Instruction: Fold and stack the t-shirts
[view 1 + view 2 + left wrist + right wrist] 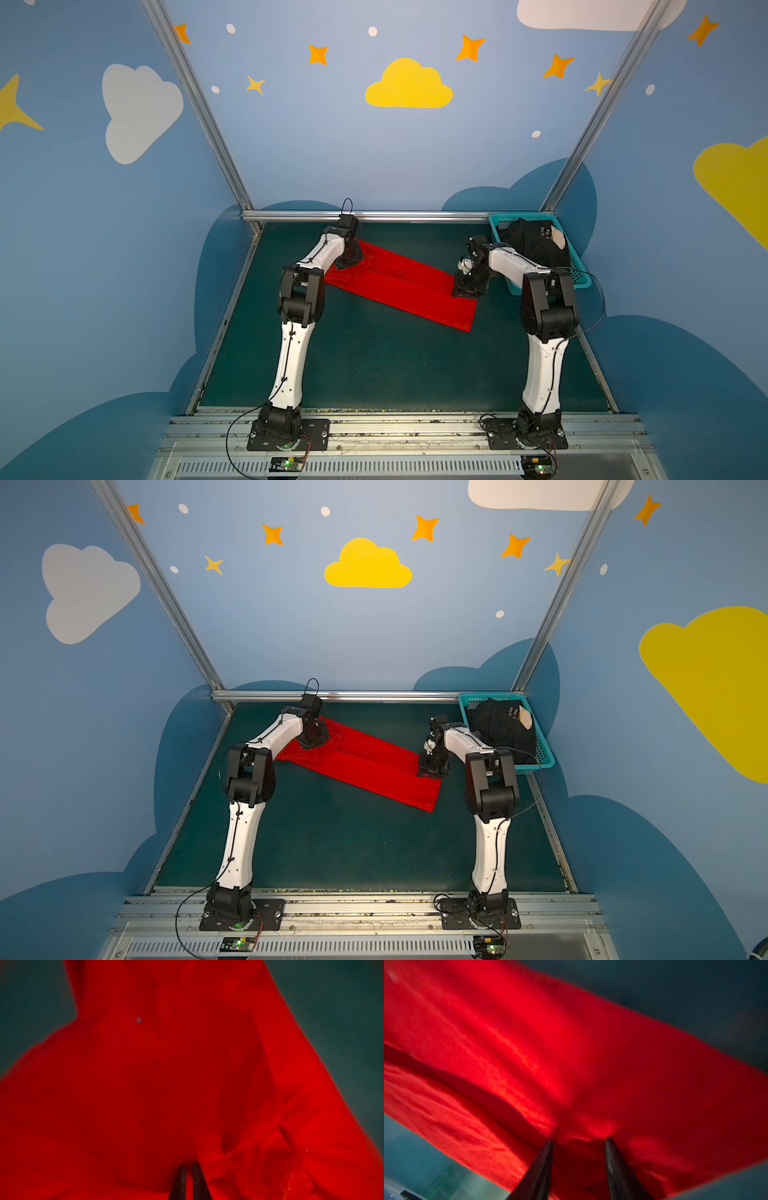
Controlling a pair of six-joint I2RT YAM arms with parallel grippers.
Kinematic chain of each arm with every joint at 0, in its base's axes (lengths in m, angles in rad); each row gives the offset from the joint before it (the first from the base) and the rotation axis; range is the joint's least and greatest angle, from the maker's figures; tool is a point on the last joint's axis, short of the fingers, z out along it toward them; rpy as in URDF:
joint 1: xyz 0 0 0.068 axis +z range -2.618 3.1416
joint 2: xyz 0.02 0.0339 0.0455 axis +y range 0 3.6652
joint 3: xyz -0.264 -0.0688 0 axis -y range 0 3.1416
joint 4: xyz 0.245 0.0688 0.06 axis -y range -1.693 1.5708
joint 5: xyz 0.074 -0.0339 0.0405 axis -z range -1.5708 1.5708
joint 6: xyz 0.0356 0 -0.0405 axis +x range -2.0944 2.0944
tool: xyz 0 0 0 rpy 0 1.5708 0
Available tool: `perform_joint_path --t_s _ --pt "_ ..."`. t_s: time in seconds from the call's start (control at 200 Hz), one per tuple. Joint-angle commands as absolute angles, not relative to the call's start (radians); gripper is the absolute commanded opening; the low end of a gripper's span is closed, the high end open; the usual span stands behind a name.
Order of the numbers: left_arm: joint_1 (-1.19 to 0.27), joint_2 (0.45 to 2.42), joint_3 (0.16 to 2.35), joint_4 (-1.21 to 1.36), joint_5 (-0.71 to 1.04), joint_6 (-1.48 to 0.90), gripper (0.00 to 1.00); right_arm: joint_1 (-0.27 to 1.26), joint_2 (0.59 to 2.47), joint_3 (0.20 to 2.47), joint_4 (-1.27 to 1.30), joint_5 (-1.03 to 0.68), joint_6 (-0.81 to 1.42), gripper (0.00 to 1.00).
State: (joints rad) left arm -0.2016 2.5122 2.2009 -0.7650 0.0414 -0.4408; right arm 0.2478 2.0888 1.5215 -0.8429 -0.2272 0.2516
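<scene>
The red t-shirt [399, 286] [361, 766] lies on the dark green table as a long folded strip, running diagonally from far left to near right. My left gripper [348, 261] [313, 739] [190, 1165] is down on its far-left end, shut on a thin pinch of the red cloth [187, 1084]. My right gripper [465, 289] [430, 771] [578, 1140] presses on the strip's right end with its jaws apart, and red cloth [571, 1064] bunches up between the fingertips. Black t-shirts [532, 245] [498, 725] with pale lettering and a beige patch lie crumpled in the basket.
The teal lattice basket [519, 216] [490, 696] stands in the far right corner, just behind my right arm. Metal frame rails run along the back and sides of the table [374, 365]. The arm bases sit at the front edge.
</scene>
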Motion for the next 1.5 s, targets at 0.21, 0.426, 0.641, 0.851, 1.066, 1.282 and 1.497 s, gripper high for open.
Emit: perform_joint_path --t_s 0.21,0.426,0.641,0.851,1.066,1.282,1.497 --pt "-0.259 2.807 2.566 -0.857 0.261 -0.492 0.1 0.481 1.829 1.048 -0.735 -0.296 0.552 0.42" --pt "-0.342 2.845 2.594 -0.689 0.403 -0.544 0.1 0.698 1.754 0.951 -0.649 -0.393 0.718 0.43" --pt "-0.391 2.871 2.594 -0.623 0.438 -0.578 0.1 0.827 1.785 1.003 -0.669 -0.428 0.725 0.45" --pt "-0.396 2.872 2.587 -0.608 0.447 -0.627 0.09 0.868 1.8 1.024 -0.656 -0.453 0.704 0.46" --pt "-0.395 2.765 2.521 -0.655 0.398 -0.653 0.13 0.865 1.755 1.045 -0.655 -0.43 0.683 0.46" --pt "-0.412 2.6 2.477 -0.673 0.396 -0.66 0.29 0.858 1.667 1.132 -0.764 -0.345 0.649 0.49" --pt "-0.432 2.413 2.41 -0.83 0.347 -0.6 0.43 0.839 1.511 1.131 -0.828 -0.249 0.625 0.54"
